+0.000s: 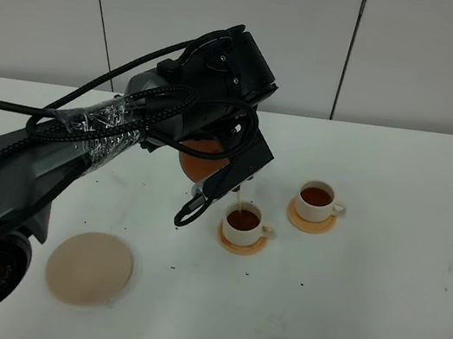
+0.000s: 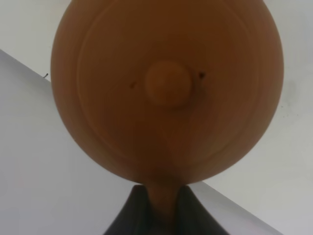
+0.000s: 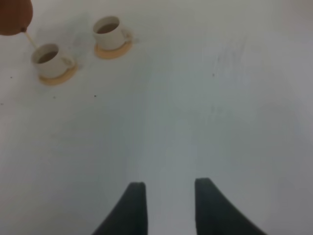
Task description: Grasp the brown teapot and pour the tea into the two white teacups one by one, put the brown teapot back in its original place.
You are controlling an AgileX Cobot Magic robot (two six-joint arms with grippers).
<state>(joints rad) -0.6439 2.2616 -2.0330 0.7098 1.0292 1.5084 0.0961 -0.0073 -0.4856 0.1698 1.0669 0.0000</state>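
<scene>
Two cups: both white teacups sat on orange coasters on the white table (image 1: 383, 276); the far cup (image 1: 318, 199) already held dark tea, and the near cup (image 1: 243, 223) was taking a thin stream of tea (image 1: 240, 197).
Teapot: the brown teapot (image 1: 202, 158) hung tipped in my left claw, above the table and up-left of the near cup in the high view, mostly hidden behind my arm.
Left claw: my left gripper (image 2: 164, 208) was pinching the teapot by its handle; in the wrist view the lid and knob faced the camera, so the pot lay heavily tilted.
Right claw: my right gripper (image 3: 167, 205) stood partly open and held nothing, above bare table, well apart from both cups.
Pour line: the spout end sat just above the near cup's rim, and the stream fell into the cup, not onto its coaster.
Relation that mattered: the beige coaster (image 1: 90, 267), the teapot's home, lay toward the near-left of the table, well apart from the cups and on my left arm's side.
Judgement: the near cup looked nearly full, so I judged the next need was to level the pot, then carry it back and left to that disc.
</scene>
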